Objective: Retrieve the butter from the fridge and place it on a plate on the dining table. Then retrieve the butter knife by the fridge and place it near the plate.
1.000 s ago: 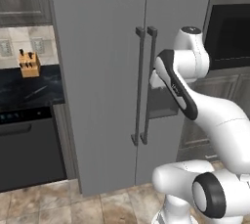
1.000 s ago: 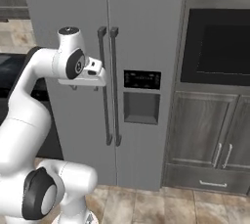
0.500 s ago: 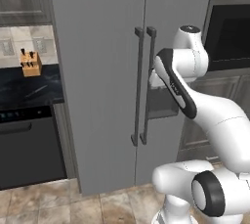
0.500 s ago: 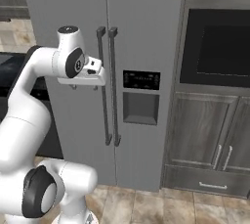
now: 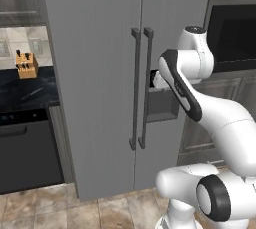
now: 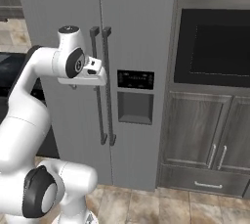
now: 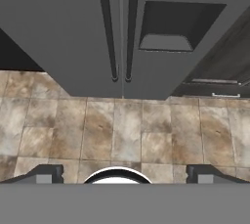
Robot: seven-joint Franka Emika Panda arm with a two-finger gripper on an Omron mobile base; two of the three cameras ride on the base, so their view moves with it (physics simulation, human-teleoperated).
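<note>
The fingers (image 7: 121, 174) stand spread to their full width and hold nothing; in the hand view the two dark fingertips (image 7: 46, 174) rise near the lower left and lower right corners, with tan stone floor tiles (image 7: 127, 135) between them. The hand points downward in front of the fridge (image 5: 100, 73), clear of it, at about the height of the upper part of the door handles (image 5: 141, 88).

The fridge is a tall grey unit with both doors shut. Its two long dark vertical bar handles lie just beside each other along the central seam. In the right door, a dark control panel (image 6: 135, 79) sits above a recessed dispenser bay (image 6: 135, 108). The hand view looks down the door fronts: the lower ends of the handles (image 7: 122, 27) are near the top centre, the dispenser bay (image 7: 168, 27) is to their right, and the foot of the fridge meets the floor tiles.

In the right base view, a black built-in oven window (image 6: 219, 52) lies to the right of the fridge, above grey panelled cabinet doors (image 6: 200, 135) with slim silver handles and a drawer beneath them.

In the left base view, a black marble bench (image 5: 25, 90) with a tiled backsplash lies to the left of the fridge. A tan wooden knife block (image 5: 26, 65) with black-handled knives stands on it, well apart from the arm. A dark appliance front (image 5: 27, 155) sits below this bench.

The white arm (image 5: 210, 113) rises from its base and bends forward at its elbow toward the fridge doors.
</note>
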